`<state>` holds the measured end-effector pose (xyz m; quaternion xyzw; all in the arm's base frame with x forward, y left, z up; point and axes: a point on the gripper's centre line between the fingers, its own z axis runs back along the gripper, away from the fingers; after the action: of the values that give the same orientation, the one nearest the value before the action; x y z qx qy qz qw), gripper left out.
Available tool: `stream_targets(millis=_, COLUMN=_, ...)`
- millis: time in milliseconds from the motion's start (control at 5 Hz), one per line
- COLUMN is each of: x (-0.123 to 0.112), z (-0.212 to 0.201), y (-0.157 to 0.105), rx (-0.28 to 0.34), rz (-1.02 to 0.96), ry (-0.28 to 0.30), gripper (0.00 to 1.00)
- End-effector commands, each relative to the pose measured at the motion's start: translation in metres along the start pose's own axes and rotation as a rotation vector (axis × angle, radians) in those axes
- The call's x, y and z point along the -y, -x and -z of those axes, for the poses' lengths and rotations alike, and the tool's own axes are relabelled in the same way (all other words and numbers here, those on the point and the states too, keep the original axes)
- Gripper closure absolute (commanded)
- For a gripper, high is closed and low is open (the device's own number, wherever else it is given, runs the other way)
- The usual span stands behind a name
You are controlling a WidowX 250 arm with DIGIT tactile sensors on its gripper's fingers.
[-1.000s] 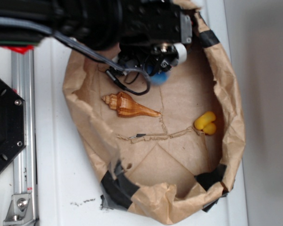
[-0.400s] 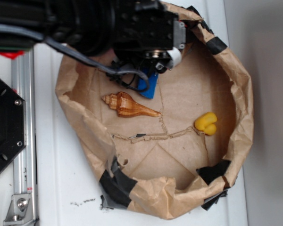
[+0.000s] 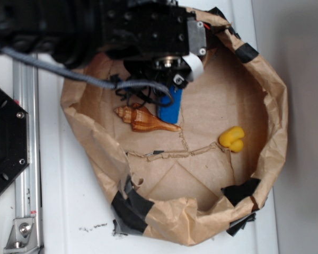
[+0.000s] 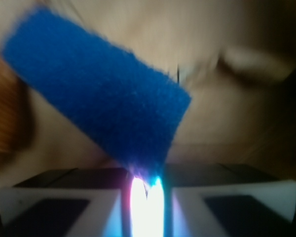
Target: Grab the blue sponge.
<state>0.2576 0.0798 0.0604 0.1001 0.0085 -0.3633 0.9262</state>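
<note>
Gripper (image 4: 147, 190) is pinching the blue sponge (image 4: 96, 101) by one end, fingers pressed together on it; in the wrist view the sponge is slanting up toward 10 o'clock, its gripped tip washed out by glare between the pads. In the exterior view the blue sponge (image 3: 170, 106) is hanging out below the black arm (image 3: 95, 26), upper end hidden under the gripper (image 3: 172, 74), lower end sitting at 1 o'clock of the brown spiral seashell (image 3: 144, 119), just beside it. Whether it is touching the paper is hard telling. Yellow rubber duck (image 3: 231, 138) is lying at 3 o'clock inside the crumpled brown paper nest (image 3: 267, 137). Arm is blocking the nest's 11 o'clock rim. Wrist background is blurring out.
</note>
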Motion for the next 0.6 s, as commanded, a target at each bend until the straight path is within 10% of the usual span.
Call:
stream_targets(millis=0, x=-0.004, z=-0.048, y=-0.018, rx=0.086, rz=0.048, ry=-0.069, gripper=0.0)
stream_targets(millis=400, x=-0.001, z=-0.012, y=-0.027, rx=0.112, rz=0.278, ry=0.067, gripper=0.0)
